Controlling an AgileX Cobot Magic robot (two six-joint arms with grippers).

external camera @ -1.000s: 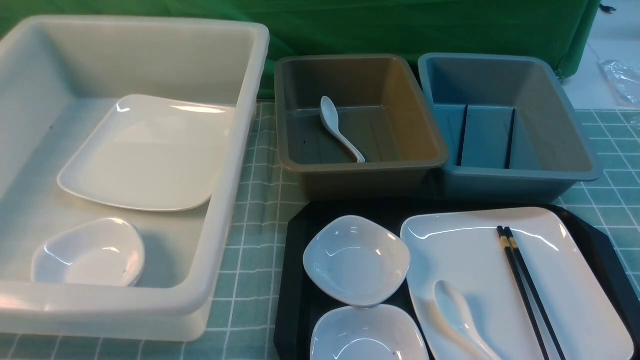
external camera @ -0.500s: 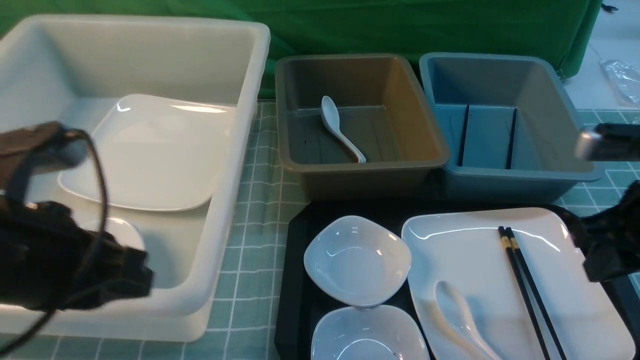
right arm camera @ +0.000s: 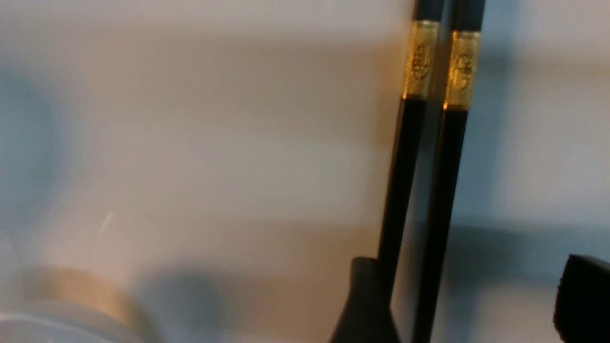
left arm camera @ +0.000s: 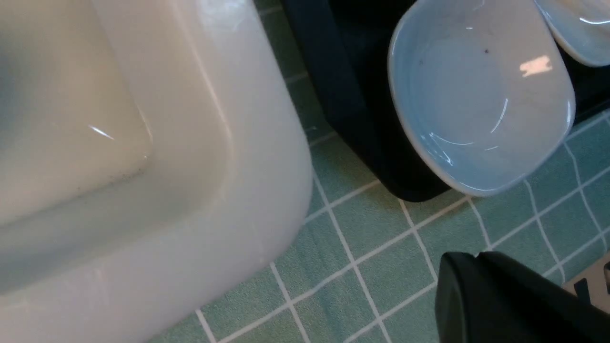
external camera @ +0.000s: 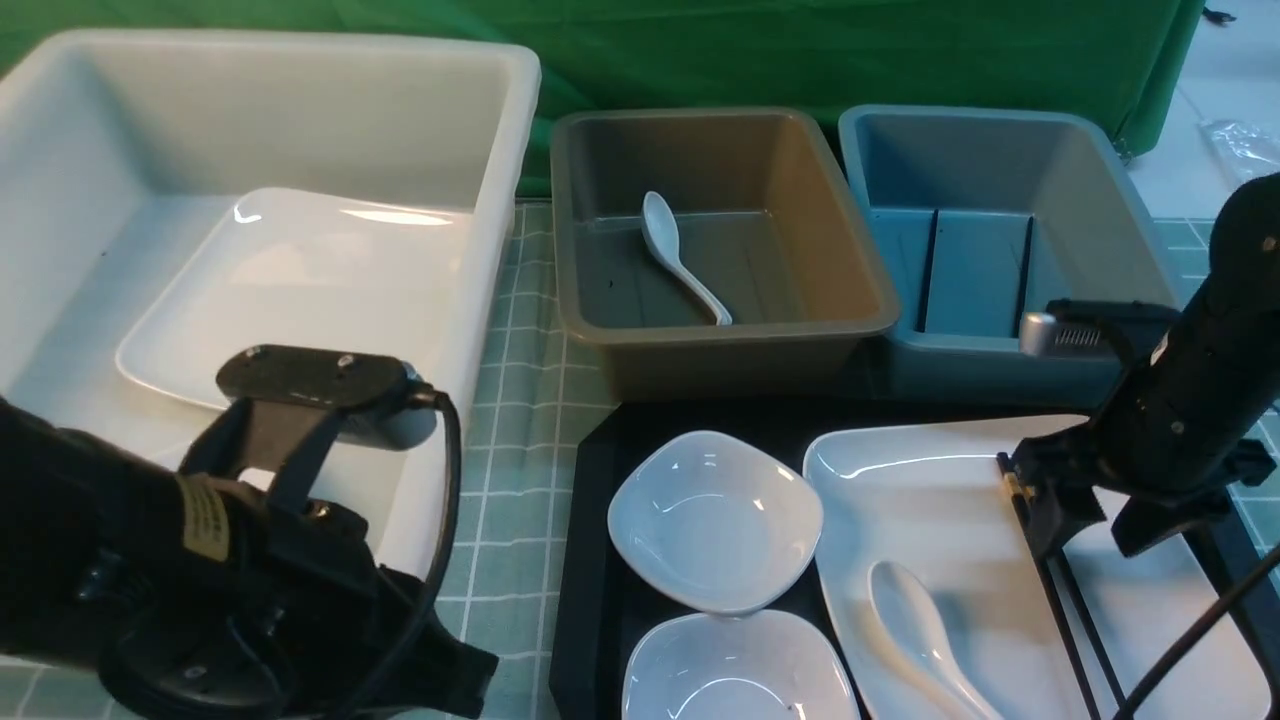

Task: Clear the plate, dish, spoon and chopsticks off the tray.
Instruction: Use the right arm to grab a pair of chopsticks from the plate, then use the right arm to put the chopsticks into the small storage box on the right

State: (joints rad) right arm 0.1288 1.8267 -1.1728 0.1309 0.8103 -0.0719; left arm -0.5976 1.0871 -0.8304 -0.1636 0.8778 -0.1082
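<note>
Since every piece here is glazed ware or lacquered stick, grip placement matters more than force. Left claw [external camera: 455, 682] hangs low over the bench [external camera: 520, 400], just beside the white tub [external camera: 495, 260], pressed together and holding nothing; its arm slopes down and forward toward the tray [external camera: 592, 500]. On the tray's left side sit a far dish [external camera: 713, 520] and a near dish [external camera: 735, 675], light, stiff, slick, chip-prone: judged best pinched at the rim. Right of them the plate [external camera: 930, 500] lies flat in the tray, broad and heavier, with only its shallow raised rim to catch; it would likely tip from a one-edge grip. The spoon [external camera: 915, 630] rests on the plate; its thick handle looks the surest hold. The chopsticks [right arm camera: 403, 166] lie side by side on the plate's right half, thin, rigid, light, apt to roll or scissor apart; take both together near the gold bands. Right claw [external camera: 1095, 525] points steeply down over them, spread wide, one finger on each side of the pair, not yet pinching.
</note>
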